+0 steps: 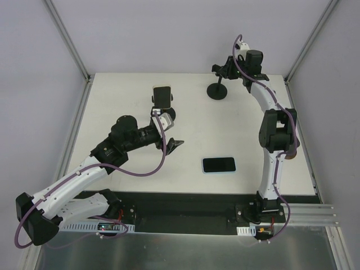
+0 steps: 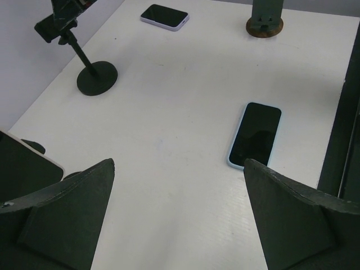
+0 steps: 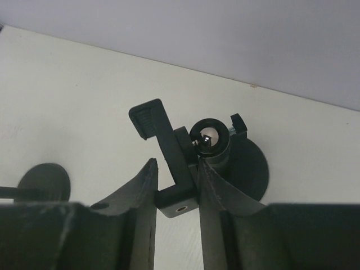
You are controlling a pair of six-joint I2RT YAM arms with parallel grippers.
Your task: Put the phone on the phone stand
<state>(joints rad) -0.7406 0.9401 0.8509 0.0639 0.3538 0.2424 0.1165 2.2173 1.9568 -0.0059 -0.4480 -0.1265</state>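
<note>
The right gripper (image 3: 177, 171), at the far right, pinches the clamp of the phone stand (image 3: 169, 146) between its fingers; the left gripper (image 2: 177, 163) gapes wide, holding nothing; the phone (image 1: 219, 165) lies flat on the table, near centre-right.

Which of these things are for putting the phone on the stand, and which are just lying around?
For the job: phone stand, clamped by the right gripper; flat phone mid-table, probably; open left gripper.
Just there: second flat phone, farther off; propped phone, already on another stand.
</note>
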